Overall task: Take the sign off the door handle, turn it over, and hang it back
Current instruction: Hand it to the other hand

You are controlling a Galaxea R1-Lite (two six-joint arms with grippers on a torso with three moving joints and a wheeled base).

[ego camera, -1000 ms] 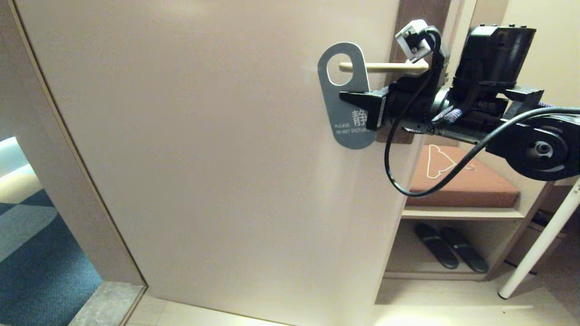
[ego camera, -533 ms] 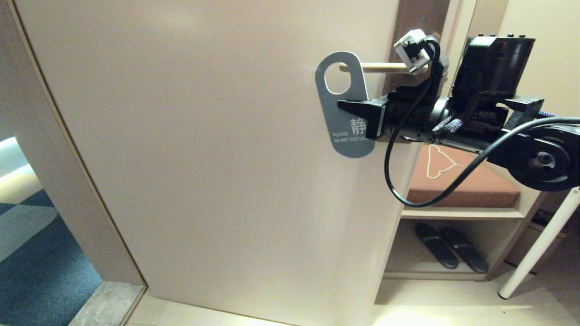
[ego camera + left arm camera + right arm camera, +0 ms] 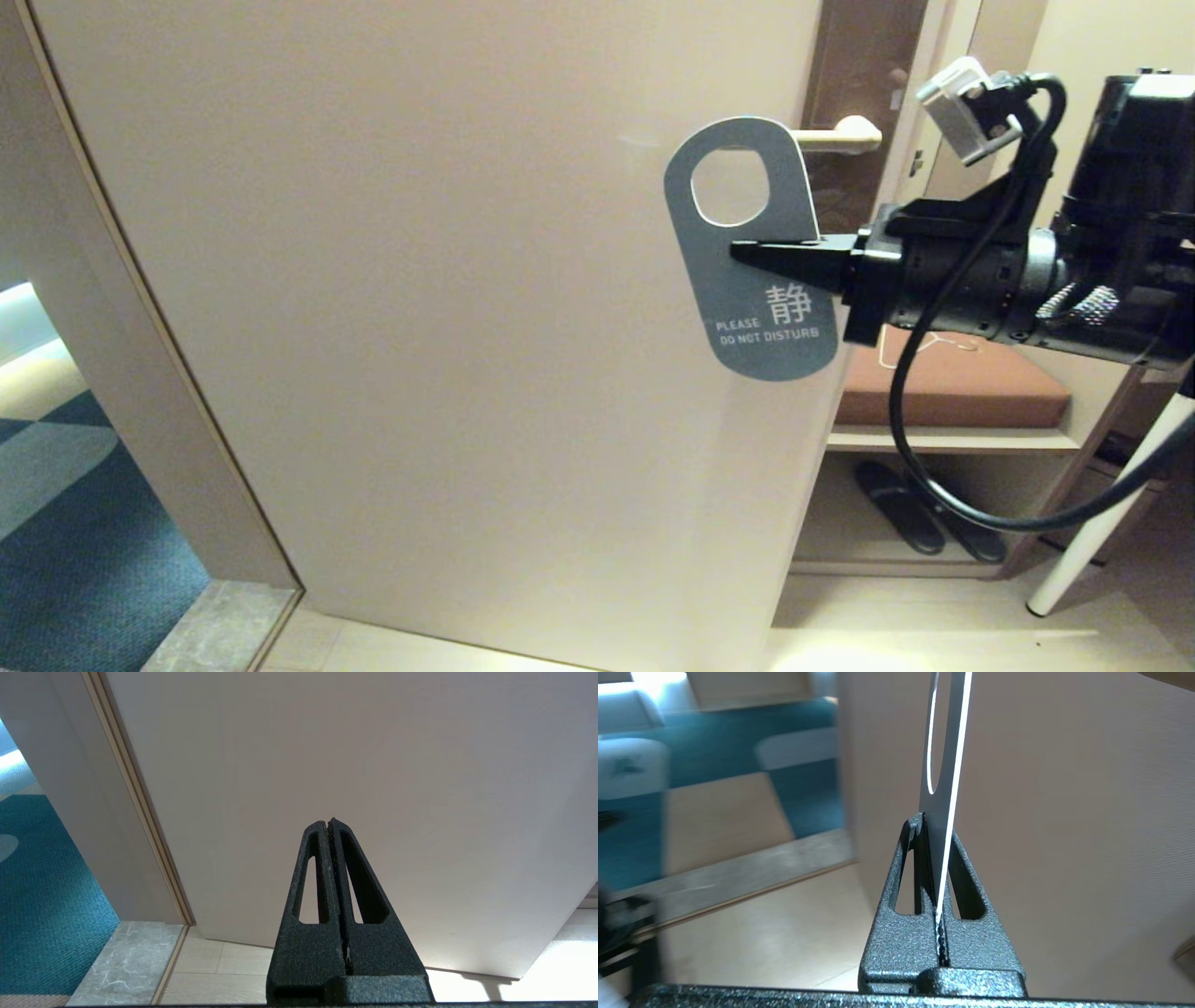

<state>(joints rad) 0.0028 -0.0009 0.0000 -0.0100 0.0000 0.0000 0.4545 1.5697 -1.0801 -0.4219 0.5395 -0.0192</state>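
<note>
Brown-cushioned shelf (image 3: pixel 943 439), white wire hanger (image 3: pixel 934 343) on it, slippers (image 3: pixel 901 509) below

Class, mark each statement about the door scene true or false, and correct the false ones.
1. The blue-grey oblong sign shows its PLEASE DO NOT DISTURB face to the head camera. True.
2. The sign's oval hole is threaded on the pale metal door handle. False: nothing passes through the hole.
3. The right tool is shut on the sign. True.
4. The left tool holds a wire hanger. False: it is shut on nothing.
5. Dark slippers sit on the brown cushion. False: they lie on the shelf below.
</note>
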